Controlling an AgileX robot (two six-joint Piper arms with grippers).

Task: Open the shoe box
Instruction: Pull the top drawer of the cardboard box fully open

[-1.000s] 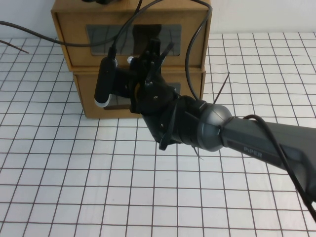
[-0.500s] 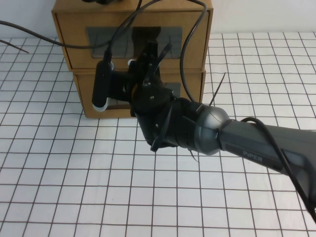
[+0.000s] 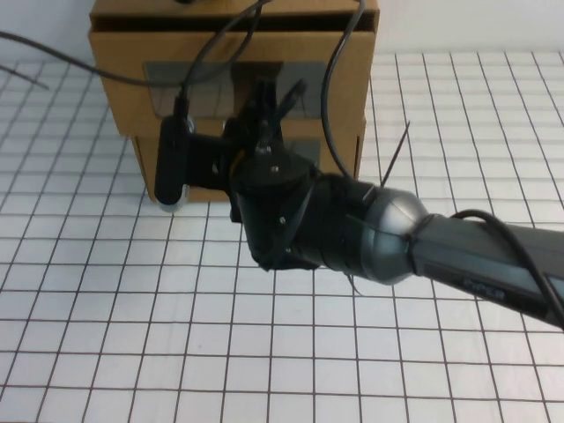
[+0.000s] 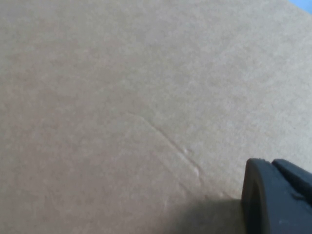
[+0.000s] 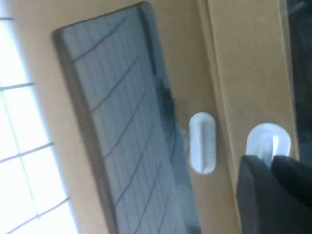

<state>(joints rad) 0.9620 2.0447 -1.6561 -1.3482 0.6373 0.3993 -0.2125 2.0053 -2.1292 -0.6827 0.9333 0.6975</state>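
While the right end effector (image 3: 264, 99) pinches narrow on a white tab (image 5: 267, 140) at the front of the upper shoe box (image 3: 348, 62), at the far edge of the worktop (image 3: 132, 308), the opening pull is under way; next it likely needs a steady, straight draw toward the robot. The left end effector (image 4: 278, 195) lies against cardboard; its state I cannot tell. Since a second ago, the front has come forward, baring a dark gap on top.

Right claw (image 3: 267, 95) closed, arm outstretched forward; left claw (image 4: 276, 197) far back.
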